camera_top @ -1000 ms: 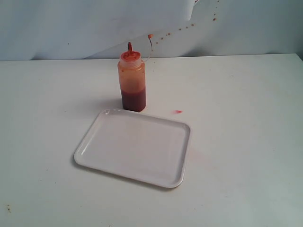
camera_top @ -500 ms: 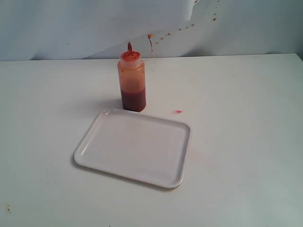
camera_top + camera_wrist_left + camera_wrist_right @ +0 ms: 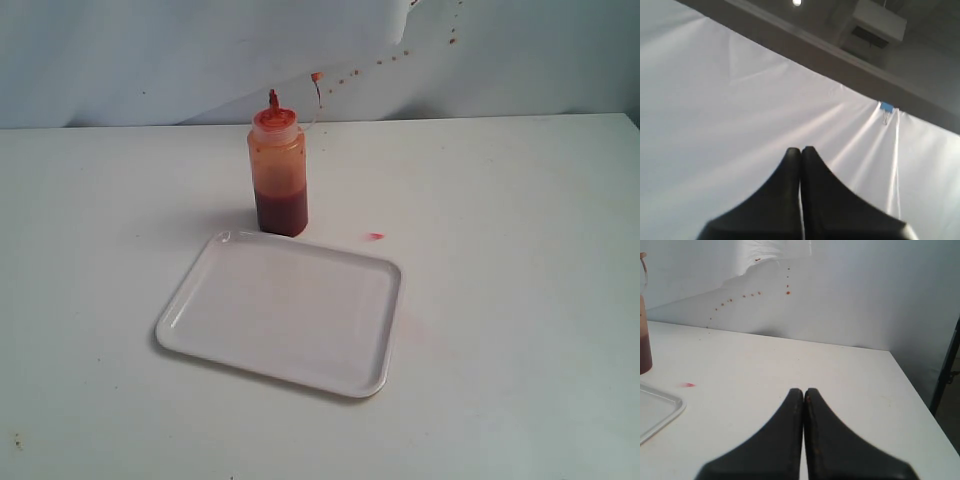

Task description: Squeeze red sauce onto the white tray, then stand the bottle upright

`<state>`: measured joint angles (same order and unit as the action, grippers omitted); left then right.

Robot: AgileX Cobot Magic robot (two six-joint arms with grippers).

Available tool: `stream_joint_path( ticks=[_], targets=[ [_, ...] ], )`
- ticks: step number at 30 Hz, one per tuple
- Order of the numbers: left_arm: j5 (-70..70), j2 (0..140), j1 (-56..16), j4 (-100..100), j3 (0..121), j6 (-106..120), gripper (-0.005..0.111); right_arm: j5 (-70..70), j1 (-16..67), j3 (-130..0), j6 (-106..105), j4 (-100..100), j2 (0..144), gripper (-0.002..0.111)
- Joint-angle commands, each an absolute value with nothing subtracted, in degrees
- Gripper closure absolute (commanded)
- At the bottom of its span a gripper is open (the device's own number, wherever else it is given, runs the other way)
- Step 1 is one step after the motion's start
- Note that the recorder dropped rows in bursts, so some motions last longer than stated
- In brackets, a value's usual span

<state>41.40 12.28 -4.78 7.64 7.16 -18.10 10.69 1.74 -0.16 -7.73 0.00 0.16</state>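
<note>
Left gripper (image 3: 801,150), right gripper (image 3: 804,391), both pinched empty: we are holding off, squeezing not begun, bottle (image 3: 278,175) upright beside bare white tray (image 3: 280,310).

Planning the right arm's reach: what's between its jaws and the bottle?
Right wrist view: bare table, a tiny red smear near that line, and a corner of the white tray beside it.

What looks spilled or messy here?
A small red smear sits on the table near the bottle, outside the tray. Also, red specks dot the backdrop behind. The tray itself looks clean.
</note>
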Motion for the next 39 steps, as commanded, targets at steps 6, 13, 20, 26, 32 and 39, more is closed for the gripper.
stream_joint_path(
  ticks=[6,13,20,26,32,39],
  targets=[
    [54.1,55.3,-4.6,-21.8,17.7,-25.5,0.107,10.6,1.9,0.0,-8.1,-0.4,0.0,0.108],
    [70.0,83.0,-4.6,-18.6,20.6,-25.5,0.107,10.6,1.9,0.0,-8.1,-0.4,0.0,0.108],
    [70.0,106.4,-4.6,-27.7,33.5,-12.4,0.107,10.6,1.9,0.0,-8.1,-0.4,0.0,0.108],
    [65.5,116.1,-4.6,-27.7,42.0,-8.2,0.107,10.6,1.9,0.0,-8.1,-0.4,0.0,0.108],
    [65.5,120.2,-4.6,-31.5,44.5,-8.4,0.107,10.6,1.9,0.0,-8.1,-0.4,0.0,0.108],
    [63.7,126.3,-4.6,-49.8,51.7,-9.2,0.107,10.6,1.9,0.0,-8.1,-0.4,0.0,0.108]
  ],
)
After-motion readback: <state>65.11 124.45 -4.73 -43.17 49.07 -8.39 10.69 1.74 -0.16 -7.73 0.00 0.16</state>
